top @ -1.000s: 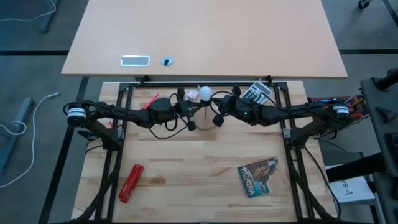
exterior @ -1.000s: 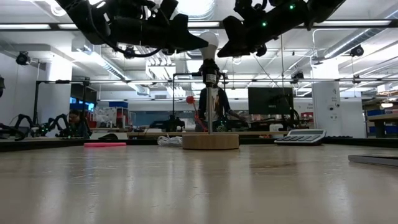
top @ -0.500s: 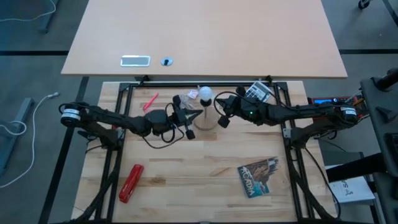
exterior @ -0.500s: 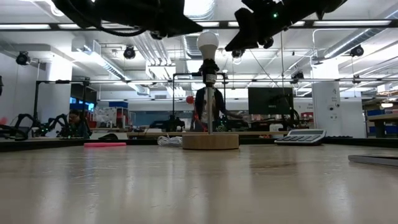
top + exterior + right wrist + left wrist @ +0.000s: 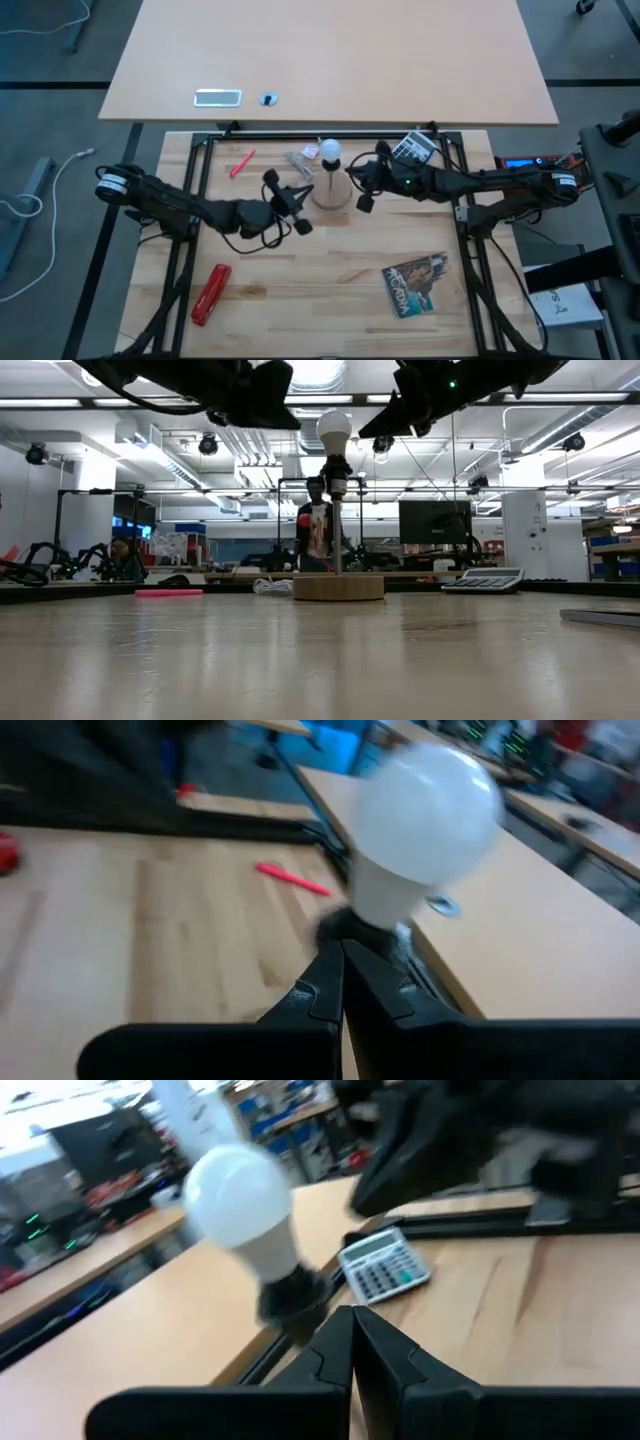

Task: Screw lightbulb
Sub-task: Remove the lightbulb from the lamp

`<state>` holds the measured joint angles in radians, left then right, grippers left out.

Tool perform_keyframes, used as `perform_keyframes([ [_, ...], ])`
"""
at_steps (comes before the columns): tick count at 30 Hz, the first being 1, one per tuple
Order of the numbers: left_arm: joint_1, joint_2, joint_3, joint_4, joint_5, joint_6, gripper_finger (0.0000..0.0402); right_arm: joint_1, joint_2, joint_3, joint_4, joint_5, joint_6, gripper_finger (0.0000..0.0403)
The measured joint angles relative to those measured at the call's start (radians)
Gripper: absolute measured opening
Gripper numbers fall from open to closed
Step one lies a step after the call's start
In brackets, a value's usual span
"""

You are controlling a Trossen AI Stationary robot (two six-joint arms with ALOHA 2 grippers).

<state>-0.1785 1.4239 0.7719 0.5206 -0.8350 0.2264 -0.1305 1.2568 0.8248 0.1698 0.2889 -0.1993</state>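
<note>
The white lightbulb (image 5: 329,151) stands upright with its base in the black socket (image 5: 336,482), on a post rising from a round wooden disc (image 5: 338,587). My left gripper (image 5: 306,192) is shut, at bulb height on the bulb's left and nearer the table's front edge, and points toward the socket (image 5: 290,1295). My right gripper (image 5: 351,177) is shut close to the bulb's right side. In the right wrist view its shut fingertips (image 5: 338,960) point at the bulb's neck (image 5: 385,890). Neither gripper touches the bulb.
A calculator (image 5: 413,148) lies at the back right and a bundle of white cable and a red pen (image 5: 240,163) at the back left. A red tool (image 5: 210,293) lies front left and a booklet (image 5: 415,285) front right. A person (image 5: 318,530) stands beyond the table.
My left gripper has swung away from the bulb's left side toward the table's near edge, turning as it went, and has stayed shut. My right gripper has drawn back a little toward the right. The bulb has stayed upright in its socket.
</note>
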Motion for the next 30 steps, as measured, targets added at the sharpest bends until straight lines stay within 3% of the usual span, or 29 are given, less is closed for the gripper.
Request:
perform_keyframes([
  [3, -0.011, 0.000, 0.000, -0.055, -0.077, -0.057, 0.0000, -0.011, 0.002, -0.024, 0.057, -0.076, -0.038, 0.0000],
  [10, -0.054, 0.000, -0.001, -0.146, -0.178, -0.144, 0.0000, -0.061, -0.022, -0.081, 0.086, -0.099, -0.063, 0.0000],
  [12, -0.068, 0.000, -0.002, -0.195, -0.248, -0.175, 0.0000, -0.077, -0.029, -0.111, 0.127, -0.159, -0.064, 0.0000],
  [15, -0.077, 0.000, -0.003, -0.247, -0.272, -0.228, 0.0000, -0.112, -0.035, -0.177, 0.261, -0.344, -0.073, 0.0000],
  [17, -0.078, 0.000, -0.009, -0.266, -0.259, -0.260, 0.0000, -0.130, -0.032, -0.218, 0.370, -0.400, -0.056, 0.0000],
  [23, -0.078, 0.000, -0.060, -0.267, -0.241, -0.319, 0.0000, -0.151, -0.031, -0.275, 0.427, -0.344, -0.063, 0.0000],
  [30, -0.072, 0.003, -0.111, -0.169, -0.024, -0.314, 0.0000, -0.152, -0.032, -0.276, 0.424, -0.341, -0.063, 0.0000],
])
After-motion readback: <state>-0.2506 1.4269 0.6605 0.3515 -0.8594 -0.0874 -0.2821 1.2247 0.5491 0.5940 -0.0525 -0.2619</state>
